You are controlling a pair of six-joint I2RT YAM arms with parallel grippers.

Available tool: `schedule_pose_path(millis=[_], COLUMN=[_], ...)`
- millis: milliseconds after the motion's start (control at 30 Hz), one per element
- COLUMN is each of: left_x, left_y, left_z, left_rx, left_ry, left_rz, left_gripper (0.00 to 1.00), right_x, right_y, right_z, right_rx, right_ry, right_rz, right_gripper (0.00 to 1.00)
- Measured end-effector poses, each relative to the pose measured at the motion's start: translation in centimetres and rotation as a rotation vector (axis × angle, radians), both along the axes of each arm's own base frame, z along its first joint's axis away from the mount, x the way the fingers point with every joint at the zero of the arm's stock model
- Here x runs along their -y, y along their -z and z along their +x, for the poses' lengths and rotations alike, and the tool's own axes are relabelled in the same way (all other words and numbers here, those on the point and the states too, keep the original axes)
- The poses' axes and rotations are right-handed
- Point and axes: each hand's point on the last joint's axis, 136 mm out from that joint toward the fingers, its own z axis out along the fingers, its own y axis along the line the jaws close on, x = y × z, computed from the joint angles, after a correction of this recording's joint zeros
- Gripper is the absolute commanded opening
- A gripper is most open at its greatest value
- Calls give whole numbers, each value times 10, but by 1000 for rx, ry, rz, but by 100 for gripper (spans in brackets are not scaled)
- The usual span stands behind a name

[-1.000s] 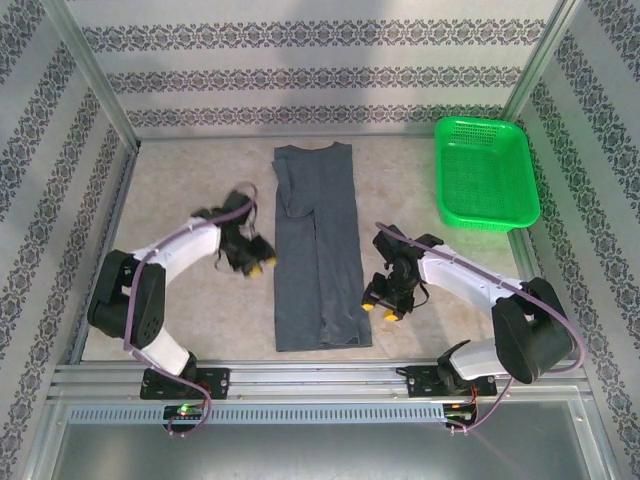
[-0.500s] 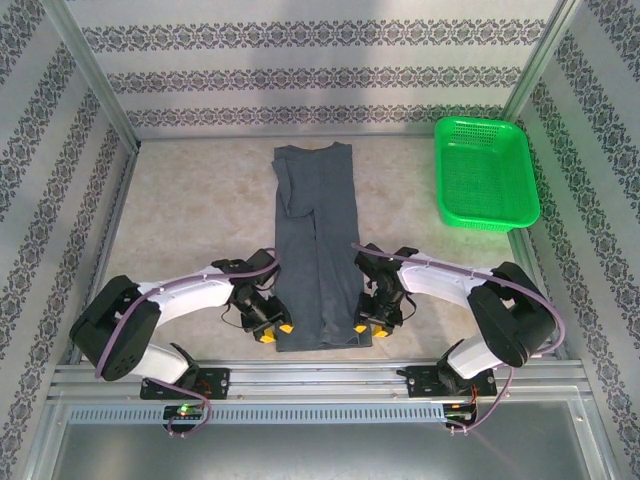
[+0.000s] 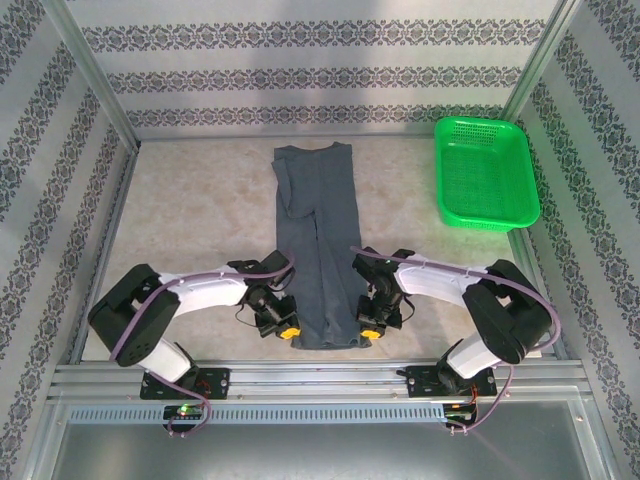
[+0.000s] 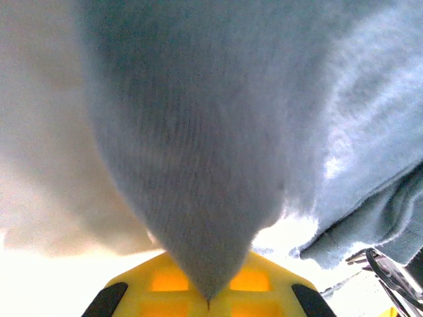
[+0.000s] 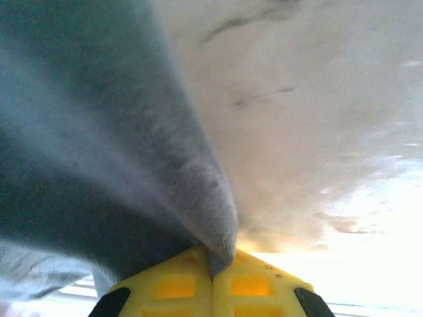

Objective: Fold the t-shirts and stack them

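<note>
A dark slate-grey t-shirt [image 3: 318, 240], folded into a long narrow strip, lies down the middle of the table from the back towards the near edge. My left gripper [image 3: 286, 329] is shut on the t-shirt's near left corner. My right gripper [image 3: 368, 329] is shut on its near right corner. In the left wrist view grey t-shirt cloth [image 4: 198, 165] narrows to a point pinched between the closed yellow jaws of the left gripper [image 4: 209, 302]. In the right wrist view a fold of t-shirt cloth [image 5: 132, 152] is pinched where the right gripper [image 5: 213, 259] meets.
A green plastic basket [image 3: 486, 172] stands at the back right of the table. Patterned walls enclose the back and both sides. A metal rail [image 3: 320, 378] runs along the near edge, with both arm bases on it. Bare tabletop [image 3: 200, 190] lies left of the shirt.
Both grippers came in from the shirt's sides to its near corners and shut on the cloth. The near hem has drawn in slightly at both corners.
</note>
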Motion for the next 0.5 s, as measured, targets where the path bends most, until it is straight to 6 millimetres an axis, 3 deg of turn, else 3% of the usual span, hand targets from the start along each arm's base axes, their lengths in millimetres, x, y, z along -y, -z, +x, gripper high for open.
schedule_pose_path(millis=[133, 300, 500], left_x=[-8, -18, -45], left_y=[-36, -75, -90], left_z=[7, 30, 104], left_rx=[120, 243, 302], left_ry=[-45, -169, -408], left_rz=[-26, -91, -81], left_gripper=[0, 0, 1], right_x=[-7, -22, -29], right_y=[-23, -65, -101], right_z=[10, 44, 115], right_rx=[71, 182, 272], right_ry=[31, 120, 249], right_rz=[43, 127, 179], right_gripper=[0, 0, 0])
